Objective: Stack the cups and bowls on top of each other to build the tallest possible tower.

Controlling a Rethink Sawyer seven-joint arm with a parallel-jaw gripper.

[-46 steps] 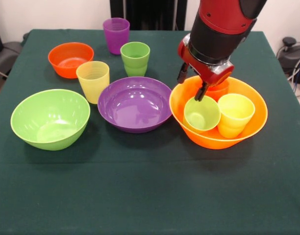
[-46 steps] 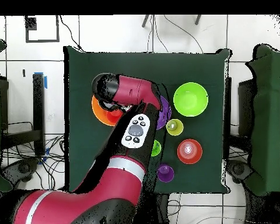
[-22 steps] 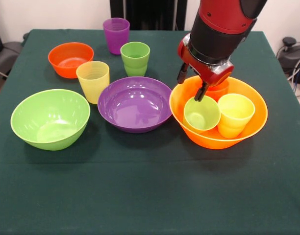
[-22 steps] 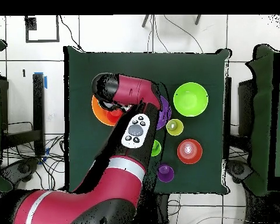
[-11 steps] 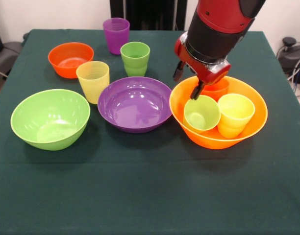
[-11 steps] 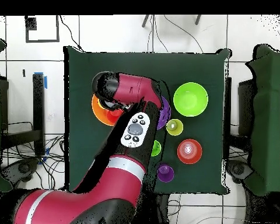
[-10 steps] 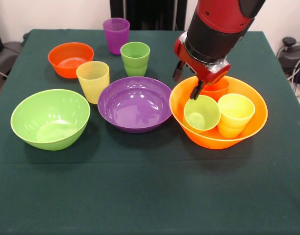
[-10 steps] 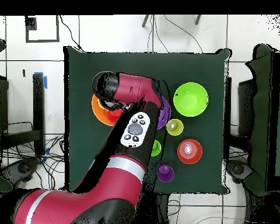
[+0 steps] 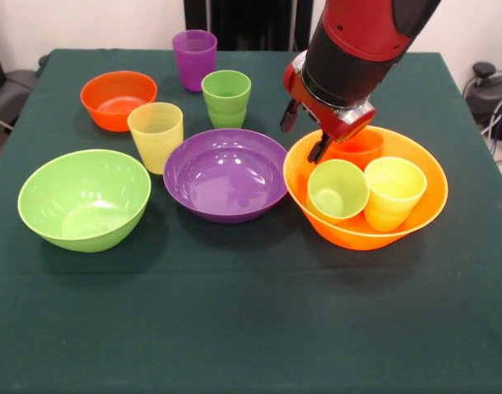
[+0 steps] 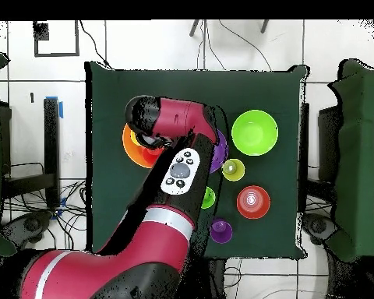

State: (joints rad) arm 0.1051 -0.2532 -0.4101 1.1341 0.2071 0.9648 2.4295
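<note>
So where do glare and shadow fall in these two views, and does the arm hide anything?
Front view: soft highlights sit inside the purple bowl and lime green bowl, each throwing a faint shadow on the tablecloth; the open tool is sharp. Overhead view: the arm covers most of the yellow-orange bowl and the cups in it.

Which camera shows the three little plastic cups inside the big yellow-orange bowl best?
The front view: the lime green cup, yellow cup and orange cup show clearly. Overhead, the red arm hides most of them, leaving only bits of the cups and the big yellow-orange bowl edge.
</note>
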